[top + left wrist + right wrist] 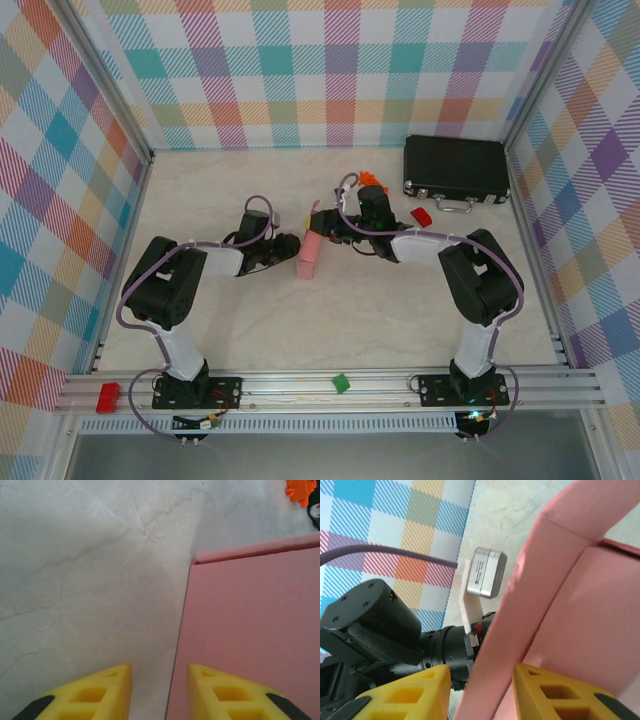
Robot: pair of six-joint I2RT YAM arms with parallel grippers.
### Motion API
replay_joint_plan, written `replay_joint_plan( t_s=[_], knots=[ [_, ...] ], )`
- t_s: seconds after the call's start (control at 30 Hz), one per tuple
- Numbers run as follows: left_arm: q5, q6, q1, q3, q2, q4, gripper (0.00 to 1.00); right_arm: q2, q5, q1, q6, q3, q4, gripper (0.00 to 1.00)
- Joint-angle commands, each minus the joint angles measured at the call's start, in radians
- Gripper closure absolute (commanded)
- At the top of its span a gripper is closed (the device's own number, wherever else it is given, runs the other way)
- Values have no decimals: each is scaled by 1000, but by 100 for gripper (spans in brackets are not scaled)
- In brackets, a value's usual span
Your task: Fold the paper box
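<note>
The paper box [309, 256], smooth matte pink card with sharp creases, stands mid-bench [400, 310] between both arms. The left end effector [159, 667] has its yellow wedge fingers narrowly apart, astride a flat panel's straight edge over the pale veined marble surface. The right end effector [481, 666] straddles a folded card wall; whether it pinches, I cannot tell. A ribbed black hard case [455, 168] lies far right.

Pink paper box [309, 255], black case [455, 168] (plaid walls [300, 70])

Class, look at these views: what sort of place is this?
Probably a robotics lab test cell: a left arm and right arm bolted to a metal rail, with checked panels walling in the table.
</note>
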Motion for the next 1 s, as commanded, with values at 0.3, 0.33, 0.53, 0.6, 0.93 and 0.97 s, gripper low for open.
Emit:
replay_joint_plan(
  t_s=[0.3,0.33,0.53,0.6,0.93,0.97],
  knots=[
    [-97,61,-6,25,-42,-252,62,-58,72,6,-121,101,-252,55],
    [-119,69,-6,31,-62,-276,62,-72,89,8,-140,109,-281,54],
    [-234,105,-6,62,-178,-399,59,-127,106,3,-199,147,-359,53],
    [-265,116,-6,73,-220,-444,59,-144,120,3,-217,157,-392,53],
    [-360,186,-53,143,-470,-631,26,-309,320,-54,-301,47,-585,47],
    [-359,197,-67,166,-470,-648,19,-327,333,-62,-307,24,-592,46]
  ],
)
